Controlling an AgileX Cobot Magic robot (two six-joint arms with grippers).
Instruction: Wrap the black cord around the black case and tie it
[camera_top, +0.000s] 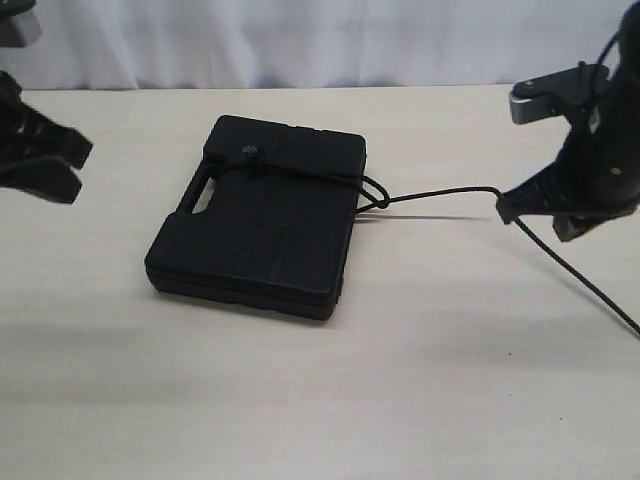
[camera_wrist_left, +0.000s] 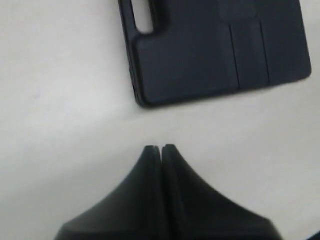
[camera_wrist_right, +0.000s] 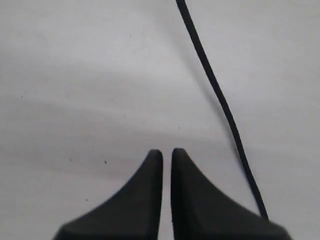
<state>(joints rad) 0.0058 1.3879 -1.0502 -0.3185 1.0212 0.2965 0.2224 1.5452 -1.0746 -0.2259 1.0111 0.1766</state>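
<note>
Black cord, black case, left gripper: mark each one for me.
black cord (camera_top: 440, 192), exterior view, on the stretch running off the case's edge.
black case (camera_top: 270, 225), exterior view, on the middle of the lid.
left gripper (camera_wrist_left: 160, 147), left wrist view, between the closed fingertips.

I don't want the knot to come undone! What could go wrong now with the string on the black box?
1. The right claw is shut, but the black cord seems to run beside its fingers, not between them; a pull might catch nothing.
2. The loop at the black case edge looks slack and might slip loose.
3. The left claw is shut and empty, away from the case, so a tug could drag the case.
</note>
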